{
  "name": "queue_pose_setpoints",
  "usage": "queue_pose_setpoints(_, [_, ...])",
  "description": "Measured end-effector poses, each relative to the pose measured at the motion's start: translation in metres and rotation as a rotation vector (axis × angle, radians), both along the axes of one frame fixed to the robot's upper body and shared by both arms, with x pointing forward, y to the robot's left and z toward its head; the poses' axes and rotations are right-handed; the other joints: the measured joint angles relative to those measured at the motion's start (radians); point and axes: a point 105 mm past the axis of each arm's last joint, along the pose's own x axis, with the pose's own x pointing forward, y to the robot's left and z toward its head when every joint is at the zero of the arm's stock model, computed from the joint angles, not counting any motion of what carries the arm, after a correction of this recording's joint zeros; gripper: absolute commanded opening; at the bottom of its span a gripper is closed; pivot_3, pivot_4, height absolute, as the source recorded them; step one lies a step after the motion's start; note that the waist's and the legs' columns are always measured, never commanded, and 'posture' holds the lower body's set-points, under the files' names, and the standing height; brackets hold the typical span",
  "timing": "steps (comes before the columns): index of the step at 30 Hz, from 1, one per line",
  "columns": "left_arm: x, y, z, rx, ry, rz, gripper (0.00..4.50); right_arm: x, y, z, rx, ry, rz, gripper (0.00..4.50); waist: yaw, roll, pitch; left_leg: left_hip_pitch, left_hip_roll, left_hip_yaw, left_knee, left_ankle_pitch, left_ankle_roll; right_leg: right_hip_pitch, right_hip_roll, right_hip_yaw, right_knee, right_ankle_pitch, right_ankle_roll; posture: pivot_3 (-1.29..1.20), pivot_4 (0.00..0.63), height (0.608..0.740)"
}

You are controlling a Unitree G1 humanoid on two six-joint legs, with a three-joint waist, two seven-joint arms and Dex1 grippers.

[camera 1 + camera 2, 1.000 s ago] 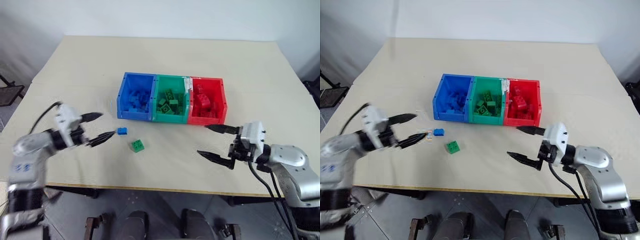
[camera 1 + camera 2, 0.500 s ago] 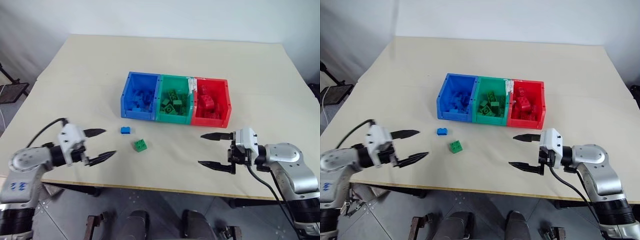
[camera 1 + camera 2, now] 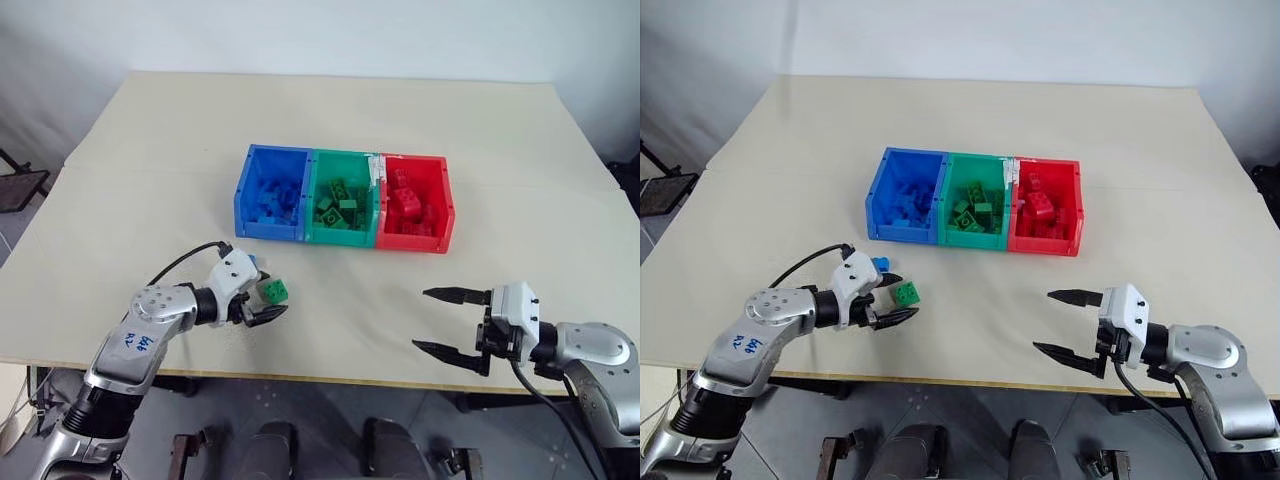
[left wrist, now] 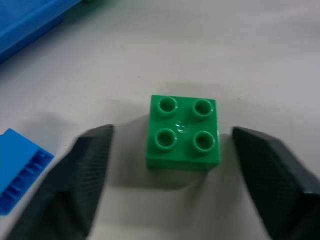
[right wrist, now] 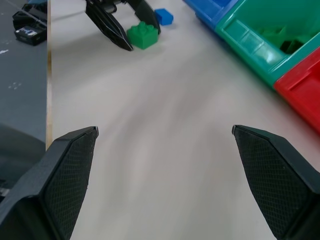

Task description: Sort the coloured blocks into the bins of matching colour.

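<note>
Now, green block: a square brick with four round studs on top, upright on the table, a little in front of the bins, near the table's front-left part.
Blue block: a small brick just to the left of the green one and apart from it; in the left wrist view it lies beside one finger, and whether the two touch is hard to say.
Bins: three joined open boxes in a row near the middle of the table, the blue bin on the left, the green bin in the middle, the red bin on the right; each holds a heap of bricks of its own colour.
Left gripper: low over the table with the green block between its two fingers; the jaws are apart, and the wrist view shows a gap of bare table on each side of the block, so nothing is gripped.
Left arm: bent at the elbow, the forearm reaching in from the front-left edge, the gripper pointing right and slightly down.
Right gripper: jaws spread wide and holding nothing, over bare table near the front-right edge, well apart from the bins and both loose blocks.
Right arm: comes in from the right, its gripper pointing left, about level.
</note>
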Motion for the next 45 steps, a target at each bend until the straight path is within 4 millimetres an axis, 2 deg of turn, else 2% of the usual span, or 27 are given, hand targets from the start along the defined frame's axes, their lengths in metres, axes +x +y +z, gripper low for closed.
queue_pose_setpoints(3, [0.000,-0.003,0.000,0.004,-0.001,-0.013,1.91,0.000,0.000,0.000,0.004,-0.001,-0.005,4.50,0.004,0.000,0.000,0.000,0.000,0.000,0.000,0.000,0.000,0.000,0.000,0.000,0.000,0.000,0.000,0.00,0.150,0.740])
queue_pose_setpoints(5, [0.000,-0.006,0.000,0.002,-0.007,-0.024,1.49,0.000,0.000,-0.001,0.008,0.001,-0.014,4.50,0.008,0.000,0.000,0.000,0.000,0.000,0.000,0.000,0.000,0.000,0.000,0.000,-0.001,0.000,0.000,0.00,0.150,0.740])
queue_pose_setpoints(7, [0.001,-0.011,0.003,-0.007,-0.036,-0.056,1.49,-0.001,-0.001,-0.003,0.013,0.006,-0.027,4.50,0.009,0.000,0.000,0.000,0.000,0.000,0.000,0.000,0.000,0.000,0.000,0.000,-0.001,0.000,0.000,0.00,0.150,0.740])
queue_pose_setpoints(9, [0.005,-0.019,0.014,-0.031,-0.101,-0.098,1.49,0.000,-0.002,-0.004,0.021,0.007,-0.043,4.50,0.012,0.000,0.000,0.000,0.000,0.000,0.000,0.000,0.000,0.000,0.000,0.000,-0.001,0.000,0.000,0.00,0.150,0.740])
queue_pose_setpoints(15, [0.037,-0.053,0.086,-0.177,-0.353,-0.182,1.49,0.013,-0.015,0.018,0.168,-0.093,-0.239,4.50,0.015,0.000,0.000,-0.001,-0.001,-0.001,0.001,0.000,0.000,0.001,0.000,-0.001,-0.001,0.000,0.000,0.00,0.150,0.740])
queue_pose_setpoints(17, [0.053,-0.066,0.099,-0.215,-0.384,-0.187,1.49,0.017,-0.020,0.024,0.226,-0.140,-0.317,4.50,0.014,0.000,0.000,-0.001,-0.002,0.000,0.001,0.000,0.000,0.001,0.000,-0.001,-0.001,0.000,0.001,0.00,0.150,0.740])
queue_pose_setpoints(21, [0.089,-0.093,0.105,-0.236,-0.386,-0.155,1.49,0.024,-0.028,0.030,0.277,-0.209,-0.443,4.50,0.012,-0.001,0.000,-0.001,-0.002,0.001,0.001,0.000,0.001,0.001,0.000,-0.001,-0.001,0.001,0.001,0.00,0.150,0.740])
queue_pose_setpoints(25, [0.111,-0.108,0.112,-0.226,-0.455,-0.132,1.49,0.025,-0.031,0.030,0.277,-0.238,-0.498,4.50,0.006,-0.001,0.000,-0.001,-0.002,0.002,-0.001,0.000,0.001,0.000,0.000,-0.001,-0.002,0.001,0.001,0.00,0.150,0.740])
queue_pose_setpoints(27, [0.117,-0.111,0.106,-0.245,-0.433,-0.118,2.24,0.023,-0.029,0.030,0.281,-0.246,-0.507,4.50,0.007,-0.001,0.000,-0.001,-0.002,0.002,-0.001,0.000,0.001,-0.001,0.000,-0.001,-0.002,0.001,0.001,0.00,0.150,0.740])
queue_pose_setpoints(31, [0.116,-0.112,0.093,-0.252,-0.391,-0.129,3.47,0.020,-0.020,0.031,0.286,-0.246,-0.485,4.50,0.008,-0.003,0.001,-0.001,-0.002,0.002,0.000,0.001,0.001,-0.001,0.000,-0.001,-0.002,0.001,0.002,0.00,0.150,0.740])
queue_pose_setpoints(32, [0.114,-0.109,0.095,-0.255,-0.402,-0.138,3.88,0.020,-0.018,0.032,0.287,-0.243,-0.478,4.50,0.007,-0.003,0.001,-0.001,-0.002,0.002,0.000,0.001,0.001,-0.001,0.000,-0.001,-0.002,0.001,0.002,0.00,0.150,0.740])
queue_pose_setpoints(33, [0.113,-0.106,0.096,-0.255,-0.413,-0.143,4.09,0.020,-0.018,0.032,0.286,-0.241,-0.477,4.50,0.007,-0.003,0.001,-0.001,-0.002,0.002,0.000,0.001,0.001,-0.001,0.000,-0.001,-0.002,0.001,0.002,0.00,0.150,0.740])
queue_pose_setpoints(36, [0.101,-0.079,0.097,-0.258,-0.464,-0.152,4.09,0.020,-0.015,0.031,0.274,-0.234,-0.452,4.50,-0.003,-0.003,0.001,-0.001,-0.001,0.002,-0.001,0.001,0.001,-0.001,0.000,-0.001,-0.001,0.001,0.001,0.00,0.150,0.740])
queue_pose_setpoints(38, [0.089,-0.049,0.088,-0.247,-0.485,-0.129,4.09,0.019,-0.009,0.030,0.250,-0.224,-0.398,4.50,-0.016,-0.002,0.001,0.000,0.000,0.002,-0.001,0.001,0.001,-0.001,0.000,0.000,-0.001,0.001,0.001,0.00,0.150,0.740])
queue_pose_setpoints(40, [0.076,-0.019,0.074,-0.232,-0.478,-0.088,4.45,0.018,-0.004,0.026,0.222,-0.205,-0.341,4.50,-0.019,-0.003,0.001,0.000,0.000,0.002,-0.001,0.001,0.001,-0.001,0.000,-0.001,-0.001,0.001,0.001,0.00,0.150,0.740])
queue_pose_setpoints(41, [0.064,0.003,0.068,-0.235,-0.489,-0.051,4.48,0.019,0.001,0.023,0.199,-0.185,-0.287,4.50,-0.024,-0.003,0.001,0.001,0.001,0.002,-0.001,0.001,0.001,-0.001,0.000,0.000,-0.001,0.001,0.001,0.00,0.150,0.740])
queue_pose_setpoints(45, [0.021,0.074,0.066,-0.214,-0.527,0.104,4.48,0.018,0.011,0.011,0.139,-0.115,-0.151,4.50,-0.018,-0.003,0.002,0.000,0.003,0.000,0.000,0.000,0.001,-0.001,0.000,0.000,-0.001,0.000,0.001,0.00,0.150,0.740])
